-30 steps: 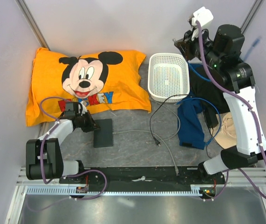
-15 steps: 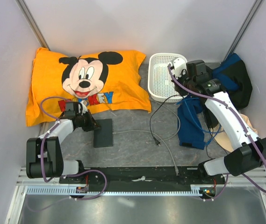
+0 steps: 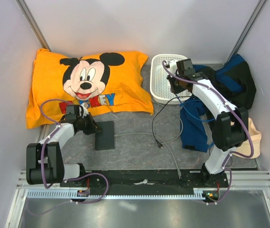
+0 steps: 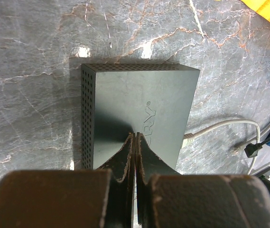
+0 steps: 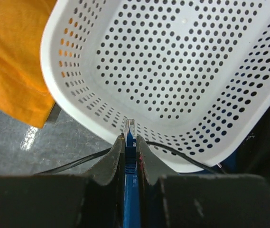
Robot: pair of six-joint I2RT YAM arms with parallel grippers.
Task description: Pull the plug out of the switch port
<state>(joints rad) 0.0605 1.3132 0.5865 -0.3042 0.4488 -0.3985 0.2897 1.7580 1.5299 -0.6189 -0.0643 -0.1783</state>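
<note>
The switch port point(image 3: 105, 135) is a flat dark-grey box lying on the grey table, also seen in the left wrist view point(image 4: 139, 104). A grey cable plug point(image 4: 188, 139) sits in its right edge, and the grey cable point(image 3: 139, 135) runs off to the right. My left gripper point(image 3: 93, 129) is shut, with its tips point(image 4: 135, 135) together on top of the box's left part. My right gripper point(image 3: 174, 87) is shut on a blue cable's plug point(image 5: 130, 137), whose clear tip pokes out past the fingertips, right at the near rim of the white basket point(image 5: 182, 71).
An orange Mickey pillow point(image 3: 85, 85) lies at the back left. The white basket point(image 3: 159, 78) stands at the back middle. A black cord point(image 3: 158, 123) loops mid-table. Blue cloth point(image 3: 194, 126), a black-and-blue bag point(image 3: 234, 83) and a beige item point(image 3: 252, 137) crowd the right side.
My right arm has swung down from high at the back right to the basket's near rim, carrying the blue cable. The left arm and the box have not moved.
</note>
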